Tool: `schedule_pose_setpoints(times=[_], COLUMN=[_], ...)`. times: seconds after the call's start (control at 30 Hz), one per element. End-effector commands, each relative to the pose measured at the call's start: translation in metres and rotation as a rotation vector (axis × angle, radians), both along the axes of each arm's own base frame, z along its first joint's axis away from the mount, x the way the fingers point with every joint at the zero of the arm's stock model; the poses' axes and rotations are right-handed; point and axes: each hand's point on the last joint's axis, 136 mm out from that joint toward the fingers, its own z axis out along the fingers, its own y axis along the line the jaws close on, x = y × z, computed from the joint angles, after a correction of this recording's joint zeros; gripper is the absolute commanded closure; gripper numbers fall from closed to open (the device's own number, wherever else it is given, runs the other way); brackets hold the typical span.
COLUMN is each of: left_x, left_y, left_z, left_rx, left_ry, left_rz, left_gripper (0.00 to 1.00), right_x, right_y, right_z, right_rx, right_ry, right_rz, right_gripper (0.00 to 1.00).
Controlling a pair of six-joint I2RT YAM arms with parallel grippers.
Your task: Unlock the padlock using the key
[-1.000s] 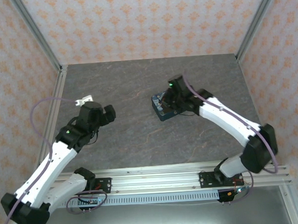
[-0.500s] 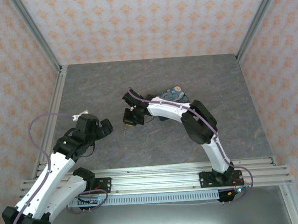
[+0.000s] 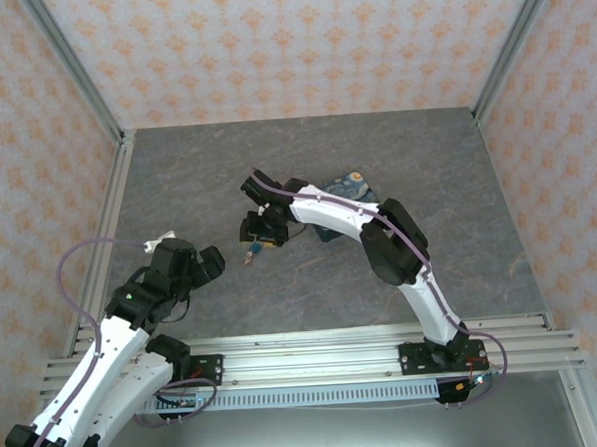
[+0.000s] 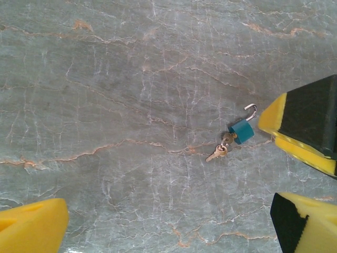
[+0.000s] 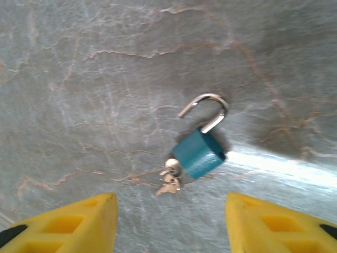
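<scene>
Padlock lies open on counter, key in; left claw, right claw both released. Unlocking looks done; next, withdraw.

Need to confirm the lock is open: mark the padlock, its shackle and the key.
padlock point(image 5: 199, 154), right wrist view, middle of the teal body.
shackle point(image 5: 217, 103), right wrist view, top of the open metal loop.
key point(image 5: 169, 184), right wrist view, its small metal end.

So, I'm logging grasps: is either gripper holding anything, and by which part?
Nothing is held. The padlock lies on the table, shackle open, key at its base; the right gripper hangs open above it, the left gripper open nearby.
</scene>
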Motion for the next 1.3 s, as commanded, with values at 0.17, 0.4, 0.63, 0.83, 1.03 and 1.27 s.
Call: schedule_pose_setpoints(times=[0.17, 0.4, 0.63, 0.83, 1.03, 1.27], left_x=[0.040, 0.101, 0.151, 0.162, 0.147, 0.141], left_y=[-0.008, -0.011, 0.011, 0.023, 0.038, 0.043], left_z=[0.029, 0.079, 0.136, 0.113, 0.048, 0.010], left_rx=[0.083, 0.135, 0.238, 0.387, 0.457, 0.467], left_ry=[-0.060, -0.161, -0.462, -0.440, -0.336, -0.340], left_rz=[-0.100, -0.193, -0.147, -0.206, -0.182, -0.160], left_gripper=[0.00, 0.00, 0.00, 0.00, 0.00, 0.00], right_x=[0.039, 0.056, 0.041, 0.026, 0.021, 0.022], right_y=[-0.086, -0.219, -0.371, -0.437, -0.471, -0.484], right_z=[0.143, 0.212, 0.223, 0.184, 0.116, 0.089], right_rx=[-0.032, -0.181, -0.445, -0.602, -0.626, -0.542], right_ry=[-0.397, -0.678, -0.849, -0.949, -0.945, -1.091], right_rz=[-0.100, -0.314, -0.580, -0.644, -0.737, -0.877], right_gripper=[0.34, 0.08, 0.00, 0.00, 0.00, 0.00])
